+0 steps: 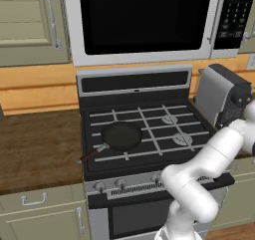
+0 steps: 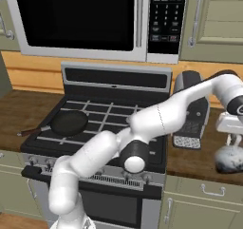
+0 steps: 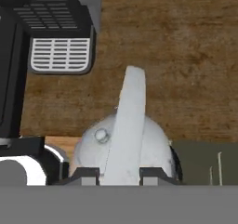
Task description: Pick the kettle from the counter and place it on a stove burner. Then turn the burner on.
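Observation:
The small shiny silver kettle (image 2: 229,158) hangs from my gripper above the wood-grain counter (image 2: 190,160) right of the stove, near the counter's front edge. My gripper (image 2: 232,141) hangs straight over it. In the hand view the kettle (image 3: 153,144) lies right below, and its arched handle (image 3: 130,121) rises between my two fingertips (image 3: 86,174), which press close on either side; the gripper (image 3: 121,174) is shut on the handle. The larger silvery burner cap (image 1: 182,139) lies under the black grates at the stove's front right, with nothing on it.
A black frying pan (image 1: 122,135) rests on the stove's left burners, its handle pointing front-left. A dark coffee machine (image 2: 192,111) stands on the counter between stove and kettle. Stove knobs (image 1: 121,183) line the front panel. A microwave (image 1: 144,20) hangs above.

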